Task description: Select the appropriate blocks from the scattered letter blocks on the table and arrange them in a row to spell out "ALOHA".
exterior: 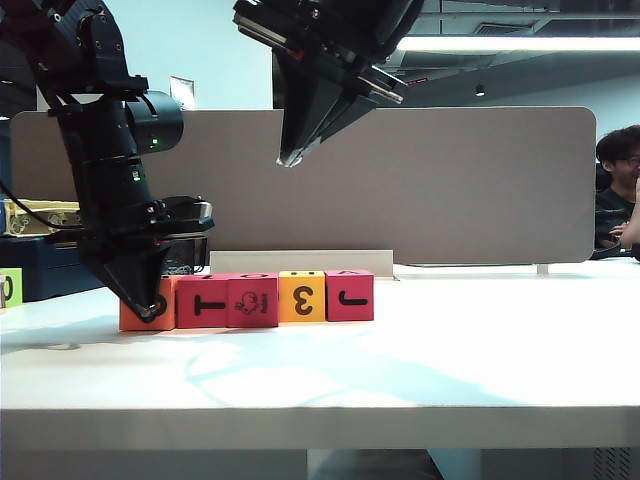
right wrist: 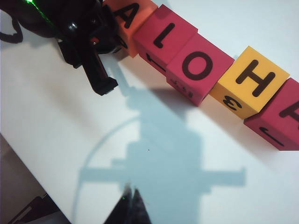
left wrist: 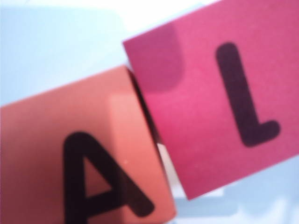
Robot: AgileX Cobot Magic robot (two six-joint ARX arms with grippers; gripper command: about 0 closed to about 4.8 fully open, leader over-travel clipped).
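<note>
**Five blocks in a row, both claws shut**

On the smooth white counter (exterior: 420,350) the letter blocks (exterior: 255,298) stand touching in one row, matte square-edged cubes: orange, pink-red, pink-red, yellow, pink-red. Their tops read A, L, O, H, A. The left claw (exterior: 150,308), shut and holding nothing, is down at the orange block's front, at the row's 9 o'clock end. The right claw (exterior: 290,158), shut and empty, hangs high at 12 o'clock. A grey partition panel (exterior: 480,180) stands behind.

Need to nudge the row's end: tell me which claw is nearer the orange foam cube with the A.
Left. The left claw is shut, down at the orange foam cube on the row's end. The right claw is shut, raised high above the row.
</note>
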